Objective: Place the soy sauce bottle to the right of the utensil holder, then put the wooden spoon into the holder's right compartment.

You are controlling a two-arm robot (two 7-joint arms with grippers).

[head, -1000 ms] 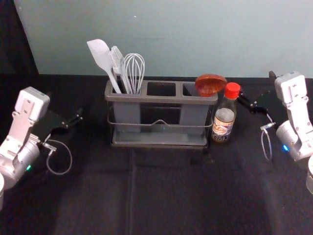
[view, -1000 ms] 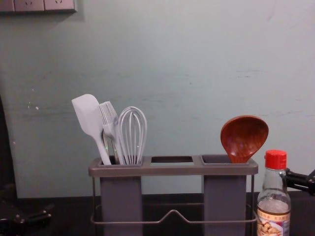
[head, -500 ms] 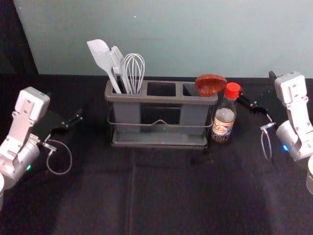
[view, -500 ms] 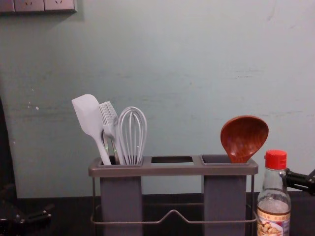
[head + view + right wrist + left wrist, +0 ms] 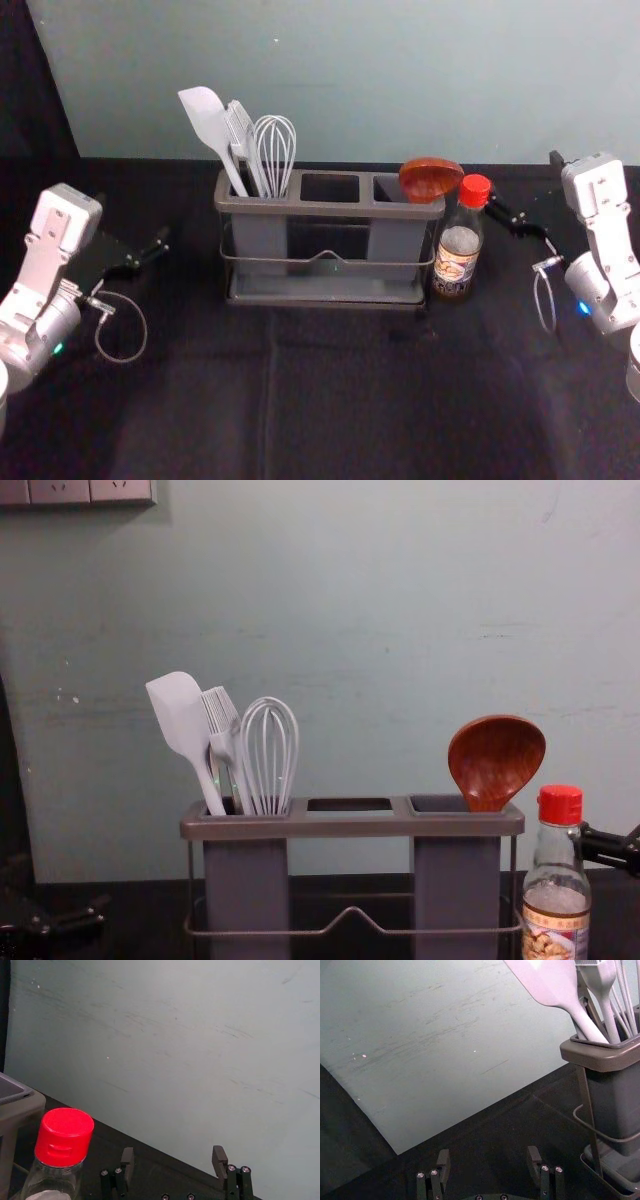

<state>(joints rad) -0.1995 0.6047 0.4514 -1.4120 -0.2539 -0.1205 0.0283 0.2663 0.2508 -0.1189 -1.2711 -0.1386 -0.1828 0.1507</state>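
While the soy sauce bottle [image 5: 457,252] stands upright just right of the utensil holder [image 5: 330,209], the wooden spoon [image 5: 430,179] rests bowl-up in the right compartment [image 5: 392,238]. The right tool [image 5: 523,181] gapes wide, empty, near the bottle; the left tool [image 5: 133,218], also wide, waits left of the holder.

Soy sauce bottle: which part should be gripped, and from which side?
I would grip the soy sauce bottle around its upright, round body, below the tapering neck, with one finger in front and one behind. The right end effector should probably come level from the robot's right, because the utensil holder stands close on the left.
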